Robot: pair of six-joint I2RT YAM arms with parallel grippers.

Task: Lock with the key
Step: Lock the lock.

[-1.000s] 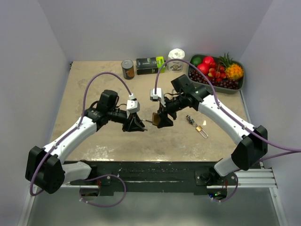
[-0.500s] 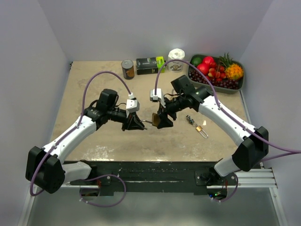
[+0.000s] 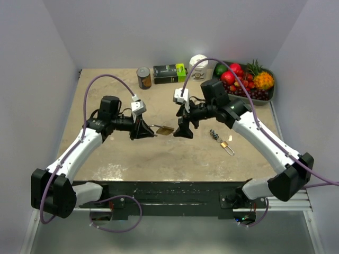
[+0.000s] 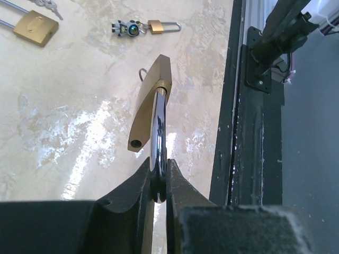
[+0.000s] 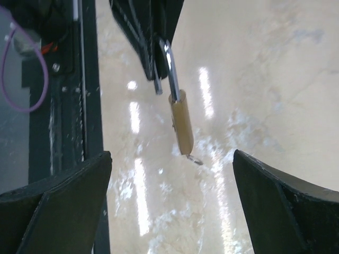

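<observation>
Surface: beige mottled table, pale walls on three sides.

Left gripper is clamped on the shackle of the large padlock, near table centre, body pointing to 3 o'clock. A small ring shows at its keyhole end; the key itself cannot be made out.

Right gripper has its fingers wide apart, empty, just beside the lock body.

Count: 3 padlocks, namely the held one, a second padlock and a small padlock with key bunch.

Far edge, 12 to 1 o'clock: 1 can, 1 box, 1 fruit tray.

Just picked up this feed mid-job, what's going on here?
The left gripper is shut on the silver shackle of a brass padlock, holding it over the beige table. The right gripper is open, facing the padlock without touching it. A small ring hangs at the lock's base, possibly the key's.
</observation>
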